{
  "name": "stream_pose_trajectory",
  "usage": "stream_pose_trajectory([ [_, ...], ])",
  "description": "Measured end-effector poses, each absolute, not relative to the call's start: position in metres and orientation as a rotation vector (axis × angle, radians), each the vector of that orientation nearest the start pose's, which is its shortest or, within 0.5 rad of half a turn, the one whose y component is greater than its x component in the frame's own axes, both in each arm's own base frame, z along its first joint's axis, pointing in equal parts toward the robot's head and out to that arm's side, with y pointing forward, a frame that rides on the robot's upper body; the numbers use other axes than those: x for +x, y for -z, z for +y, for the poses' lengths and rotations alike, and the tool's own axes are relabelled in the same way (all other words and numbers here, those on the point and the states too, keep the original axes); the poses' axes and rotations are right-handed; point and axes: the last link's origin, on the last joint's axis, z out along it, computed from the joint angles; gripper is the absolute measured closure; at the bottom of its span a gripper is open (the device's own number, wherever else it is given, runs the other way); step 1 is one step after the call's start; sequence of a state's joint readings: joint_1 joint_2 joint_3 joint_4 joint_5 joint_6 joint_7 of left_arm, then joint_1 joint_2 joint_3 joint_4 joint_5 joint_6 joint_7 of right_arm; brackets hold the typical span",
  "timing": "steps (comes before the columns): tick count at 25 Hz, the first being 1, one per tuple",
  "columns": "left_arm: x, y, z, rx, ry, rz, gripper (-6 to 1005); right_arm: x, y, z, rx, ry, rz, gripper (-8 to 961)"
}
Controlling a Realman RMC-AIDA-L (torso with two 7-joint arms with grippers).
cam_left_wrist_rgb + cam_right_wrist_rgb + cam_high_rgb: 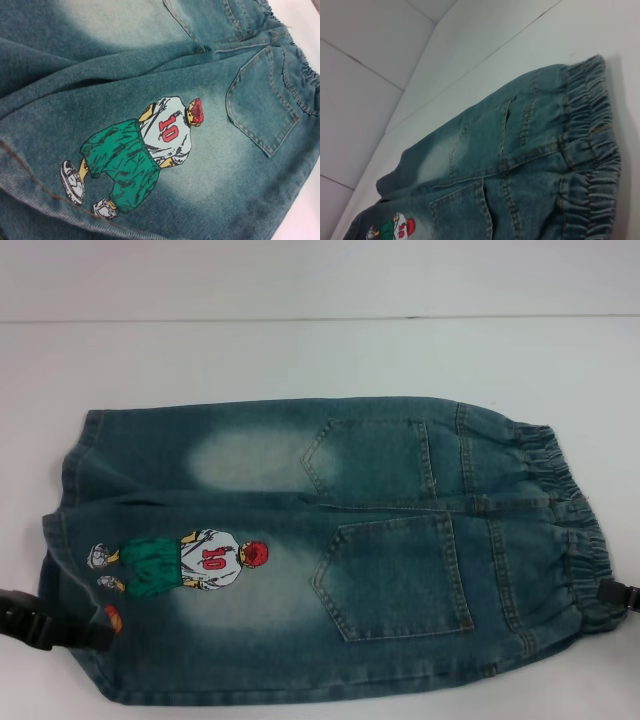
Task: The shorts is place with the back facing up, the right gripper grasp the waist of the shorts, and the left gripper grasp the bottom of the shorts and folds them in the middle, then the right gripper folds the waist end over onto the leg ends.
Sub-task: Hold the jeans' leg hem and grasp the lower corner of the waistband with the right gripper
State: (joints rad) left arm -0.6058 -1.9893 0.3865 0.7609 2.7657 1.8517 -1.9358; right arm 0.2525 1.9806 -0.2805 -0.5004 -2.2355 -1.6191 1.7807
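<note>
The shorts [330, 540] lie flat on the white table with the back up, two patch pockets showing. The waist [575, 530], a gathered elastic band, is at the right and shows at the right side of the right wrist view [590, 150]. The bottom of the shorts [55, 540], with the straight leg ends, is at the left beside the number 10 player print [185, 562], which the left wrist view shows close up [150, 145]. My left gripper [95, 635] reaches over the near corner of the hem. My right gripper [612, 595] sits at the near end of the waistband.
The white table [320, 350] stretches behind the shorts to a pale back wall [320, 275]. The shorts' near edge lies close to the table's front edge.
</note>
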Motion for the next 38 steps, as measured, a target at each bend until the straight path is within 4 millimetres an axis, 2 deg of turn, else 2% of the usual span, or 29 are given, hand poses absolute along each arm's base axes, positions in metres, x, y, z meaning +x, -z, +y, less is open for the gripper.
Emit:
stream_pose_trajectory([
  [12, -0.319, -0.054, 0.292, -2.704, 0.027, -1.562, 997, 0.392, -0.036, 0.220, -2.097, -0.757, 1.715, 61],
  [25, -0.318, -0.055, 0.294, -2.703, 0.031, -1.555, 997, 0.378, -0.024, 0.231, -2.193, -0.767, 1.690, 63],
  [33, -0.318, -0.055, 0.294, -2.702, 0.032, -1.554, 997, 0.379, -0.025, 0.224, -2.189, -0.776, 1.694, 65],
  [38, -0.318, -0.054, 0.294, -2.701, 0.034, -1.555, 996, 0.384, -0.029, 0.220, -2.169, -0.770, 1.697, 133],
])
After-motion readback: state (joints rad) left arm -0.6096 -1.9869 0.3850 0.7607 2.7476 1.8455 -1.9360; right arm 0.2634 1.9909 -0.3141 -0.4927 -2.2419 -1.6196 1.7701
